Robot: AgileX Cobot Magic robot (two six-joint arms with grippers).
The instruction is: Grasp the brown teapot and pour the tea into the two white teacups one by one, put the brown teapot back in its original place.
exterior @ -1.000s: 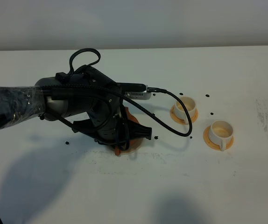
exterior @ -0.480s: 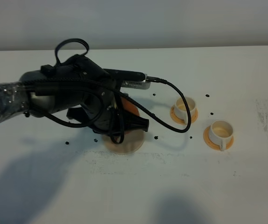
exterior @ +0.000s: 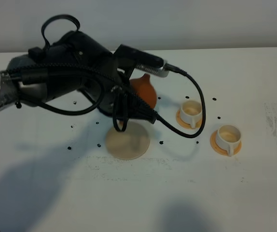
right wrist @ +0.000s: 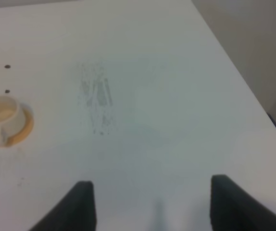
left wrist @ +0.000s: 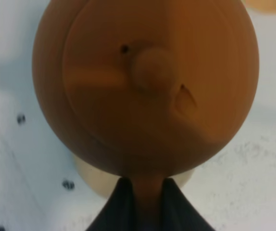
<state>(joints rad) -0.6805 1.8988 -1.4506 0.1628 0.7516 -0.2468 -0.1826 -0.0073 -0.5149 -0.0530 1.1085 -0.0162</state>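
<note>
We hold the teapot (exterior: 143, 91) in the left gripper (left wrist: 145, 192). Its two dark fingers are pinched tight on the loop handle, as the left wrist view shows from straight above the lid and its small knob. The pot hangs in the air, clear of the round beige coaster (exterior: 127, 140), which lies bare on the table (exterior: 201, 193) below and a little toward the near side. In the wrist view a slice of that coaster shows under the pot's belly.

What matters next is where the cups lie from the pot. Both stand to its right in the high view. The nearer cup (exterior: 191, 110) is close by, and the farther cup (exterior: 228, 137) is beyond it and closer to the front edge. Each sits on its own orange saucer. The pot's long line runs from the handle in our grip out to the spout. We cannot see the spout clearly, so we cannot say whether it already faces the nearer cup. We judge the pot must travel right and then tip along that line.

The right gripper (right wrist: 155, 207) is about half open and holds nothing. It idles over bare table well away from the pot, with one cup (right wrist: 1, 115) in its view. The left arm is plainly the one placed to pour.
</note>
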